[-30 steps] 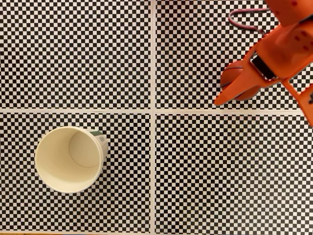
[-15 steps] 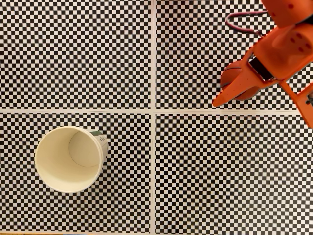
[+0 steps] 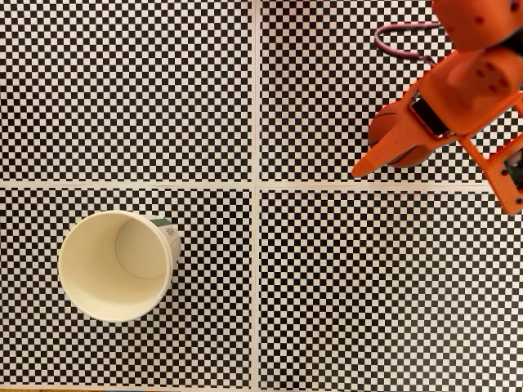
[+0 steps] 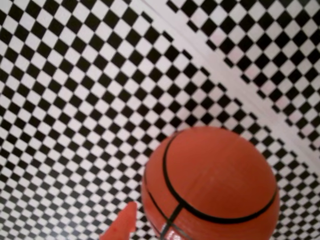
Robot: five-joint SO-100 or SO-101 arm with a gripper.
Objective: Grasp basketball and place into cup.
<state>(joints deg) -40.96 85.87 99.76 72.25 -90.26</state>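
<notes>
At the upper right of the fixed view, the orange gripper (image 3: pixel 413 159) sat over the basketball (image 3: pixel 387 131), one long finger (image 3: pixel 384 155) slanting down across the ball's front toward the white seam between checkerboard sheets, the other jaw further right near the frame edge. The jaws stood spread apart around the ball; whether either pad actually touched it could not be told. The wrist view showed the basketball (image 4: pixel 210 185) close and large, resting on the checkerboard surface (image 4: pixel 75 100), with one orange fingertip (image 4: pixel 122 227) just beside its lower left. The ball had not been lifted, by the look of it.

The cup (image 3: pixel 116 265) stood upright, well apart, in the lower left of the fixed view, mouth open and nothing inside.

The risk seemed to lie in the close: a round ball caught off its widest line would likely squirt sideways and roll across the smooth sheet. A shallow hold could also let it slip free during the long carry to the cup, or clip the rim and tip the light paper cup over.
</notes>
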